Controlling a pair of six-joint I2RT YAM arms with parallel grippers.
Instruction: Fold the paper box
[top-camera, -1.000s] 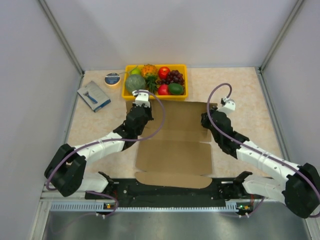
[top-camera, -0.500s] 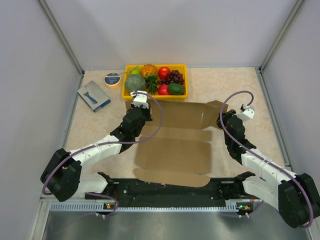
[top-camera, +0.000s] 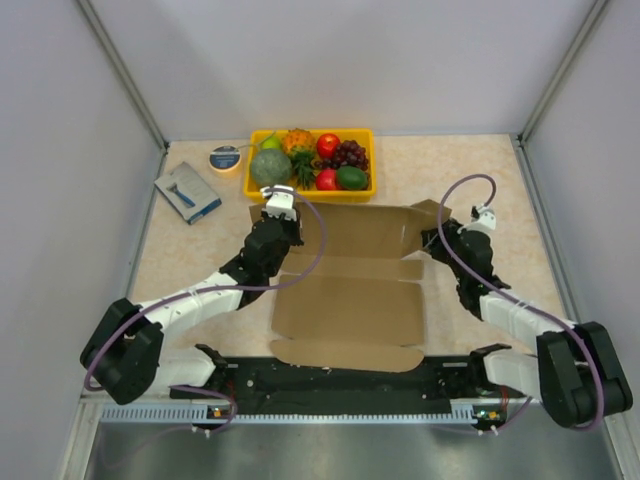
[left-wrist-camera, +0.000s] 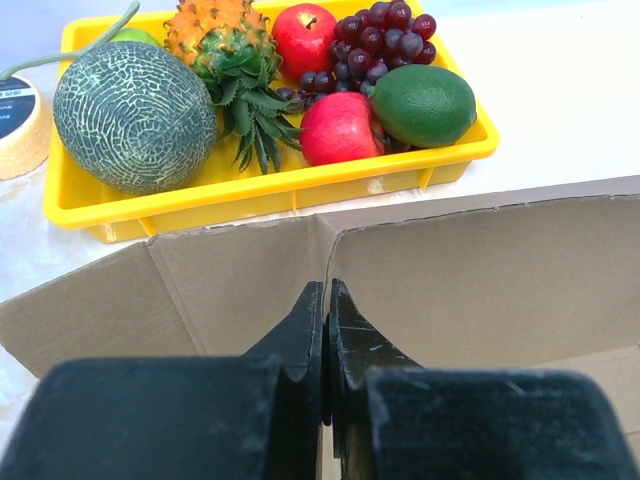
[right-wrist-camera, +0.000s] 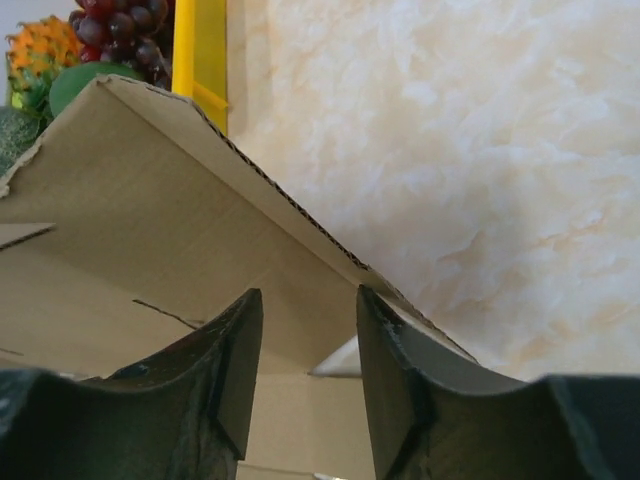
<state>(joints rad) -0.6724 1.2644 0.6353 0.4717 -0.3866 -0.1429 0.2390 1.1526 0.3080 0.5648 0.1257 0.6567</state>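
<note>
The box (top-camera: 348, 305) lies mostly flat in the middle of the table (top-camera: 490, 170). Its back wall is tipped up at 12 o'clock, just short of the fruit tray (top-camera: 371, 160). My left tool (left-wrist-camera: 327, 292) is pressed together at the slit by the 10 o'clock corner; I cannot tell whether it catches any cardboard. My right tool (right-wrist-camera: 308, 305) is spread around the 2 o'clock corner flap. To do this well, I'd brace the wall on the left and swing that flap inward along its crease without crushing it.
</note>
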